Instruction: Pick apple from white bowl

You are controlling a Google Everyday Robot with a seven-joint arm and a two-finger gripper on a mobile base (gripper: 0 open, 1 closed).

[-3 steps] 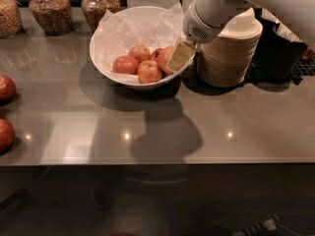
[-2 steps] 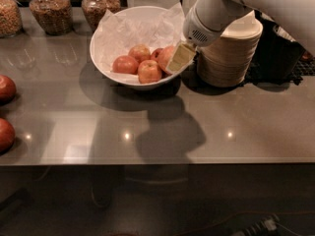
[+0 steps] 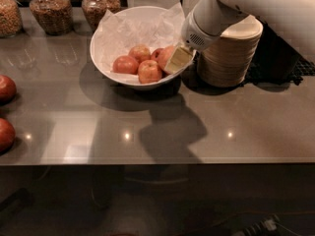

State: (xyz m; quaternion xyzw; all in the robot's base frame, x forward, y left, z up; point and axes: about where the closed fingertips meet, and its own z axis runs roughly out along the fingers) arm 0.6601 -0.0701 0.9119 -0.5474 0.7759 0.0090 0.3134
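The white bowl (image 3: 106,58) stands at the back middle of the counter, lined with crinkled white paper, with several apples inside. The largest apple (image 3: 165,56), pale orange-red, lies at the bowl's right side. My gripper (image 3: 178,59) reaches over the bowl's right rim from the white arm at the upper right. Its pale finger (image 3: 180,59) lies against the right side of that apple and hides part of it. The other finger is hidden.
Smaller redder apples (image 3: 125,64) lie left of it in the bowl. A stack of cream disposable bowls (image 3: 231,53) stands right of the bowl. Two dark red apples (image 3: 6,87) lie at the left edge. Glass jars (image 3: 47,9) line the back.
The arm and gripper have stayed at the bowl's right rim beside the largest apple. The apples have not moved.
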